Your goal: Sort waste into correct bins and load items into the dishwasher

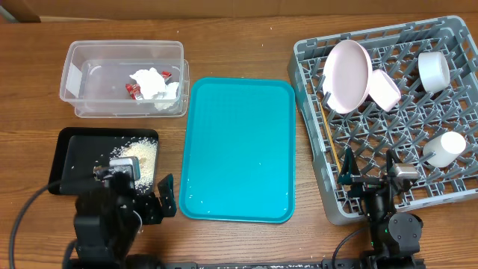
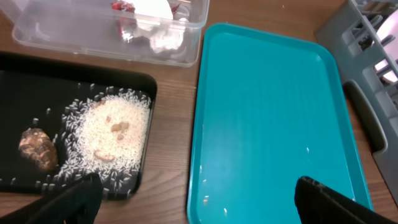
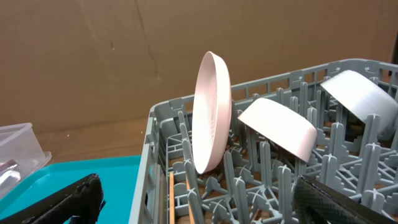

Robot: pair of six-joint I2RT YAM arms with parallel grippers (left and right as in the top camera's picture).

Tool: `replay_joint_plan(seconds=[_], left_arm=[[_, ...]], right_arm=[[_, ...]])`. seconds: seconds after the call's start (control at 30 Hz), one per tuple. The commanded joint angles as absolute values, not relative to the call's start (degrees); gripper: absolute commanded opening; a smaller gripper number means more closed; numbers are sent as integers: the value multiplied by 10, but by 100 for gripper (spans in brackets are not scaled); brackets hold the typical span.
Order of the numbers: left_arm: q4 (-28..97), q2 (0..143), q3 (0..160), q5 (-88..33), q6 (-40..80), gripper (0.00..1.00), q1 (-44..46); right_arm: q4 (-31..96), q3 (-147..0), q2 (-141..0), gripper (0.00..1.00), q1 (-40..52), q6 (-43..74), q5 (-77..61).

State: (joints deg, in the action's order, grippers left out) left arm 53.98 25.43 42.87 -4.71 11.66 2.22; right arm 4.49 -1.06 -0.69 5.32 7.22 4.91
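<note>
Wooden table carries the grey dish rack at right holding the plate, clear tub upper left holding tissue, black tray lower left with crumbs; left jaws and right jaws gape wide, empty.

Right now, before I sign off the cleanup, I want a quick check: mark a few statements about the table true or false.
1. The plate stands on edge in the dish rack. True.
2. The rice lies on the teal tray. False: the rice lies in the black tray.
3. The tissue sits in the clear tub. True.
4. The left hand holds the brown lump. False: the left hand is open and empty; the brown lump lies in the black tray.
</note>
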Motion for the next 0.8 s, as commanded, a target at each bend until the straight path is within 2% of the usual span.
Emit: replay_joint_plan(seconds=[0.0,0.5,0.63,0.77], left_arm=[[476,199,352,-45,123,100,18],[5,13,45,-35,143,100,18],[-63,2,6,-19,143,100,18],[-37,2,3,-19,144,100,18]], right_arm=[[42,-4,-2,100,51,69,53],[42,-4,-2,100,51,69,53],[42,-4,-2,100,51,69,53],[42,-4,-2,100,51,69,53]])
